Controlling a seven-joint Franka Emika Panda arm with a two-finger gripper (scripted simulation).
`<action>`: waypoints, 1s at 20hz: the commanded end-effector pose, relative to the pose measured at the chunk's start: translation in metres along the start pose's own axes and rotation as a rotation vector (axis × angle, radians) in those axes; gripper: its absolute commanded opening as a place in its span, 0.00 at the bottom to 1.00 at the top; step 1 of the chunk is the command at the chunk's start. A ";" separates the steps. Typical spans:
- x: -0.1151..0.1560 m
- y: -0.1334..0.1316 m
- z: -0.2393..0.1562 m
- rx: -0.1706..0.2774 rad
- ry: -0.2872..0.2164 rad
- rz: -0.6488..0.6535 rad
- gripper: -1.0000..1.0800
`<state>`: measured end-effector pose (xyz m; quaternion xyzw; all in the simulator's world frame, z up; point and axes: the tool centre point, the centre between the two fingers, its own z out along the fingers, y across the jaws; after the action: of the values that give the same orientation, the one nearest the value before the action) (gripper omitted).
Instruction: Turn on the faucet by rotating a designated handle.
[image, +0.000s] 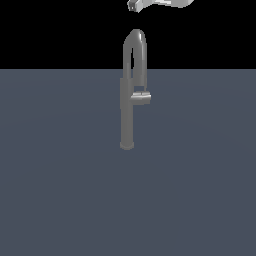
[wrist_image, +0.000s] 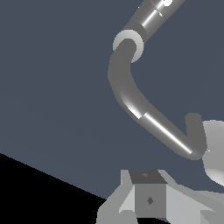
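grey faucet upright on floor, handle sideways, claw above

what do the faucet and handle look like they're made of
Faucet: looks like grey metal with a satin, semi-gloss finish; bright streaks run along its curved spout in the wrist view. As this is a simulator render, the material is only a guess.

Handle: same grey metallic look, with a lighter highlight along its top edge. It appears to match the faucet.

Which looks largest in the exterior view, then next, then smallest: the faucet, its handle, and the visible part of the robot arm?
1. the faucet
2. the visible part of the robot arm, cropped by the frame edge, so its true size is unknown
3. the handle
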<state>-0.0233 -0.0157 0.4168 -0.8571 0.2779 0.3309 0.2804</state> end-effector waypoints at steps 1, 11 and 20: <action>0.016 -0.002 -0.001 0.041 -0.048 0.039 0.00; 0.088 -0.004 0.002 0.223 -0.257 0.215 0.00; 0.149 0.003 0.019 0.387 -0.442 0.374 0.00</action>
<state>0.0566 -0.0469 0.3061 -0.6486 0.4120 0.4856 0.4169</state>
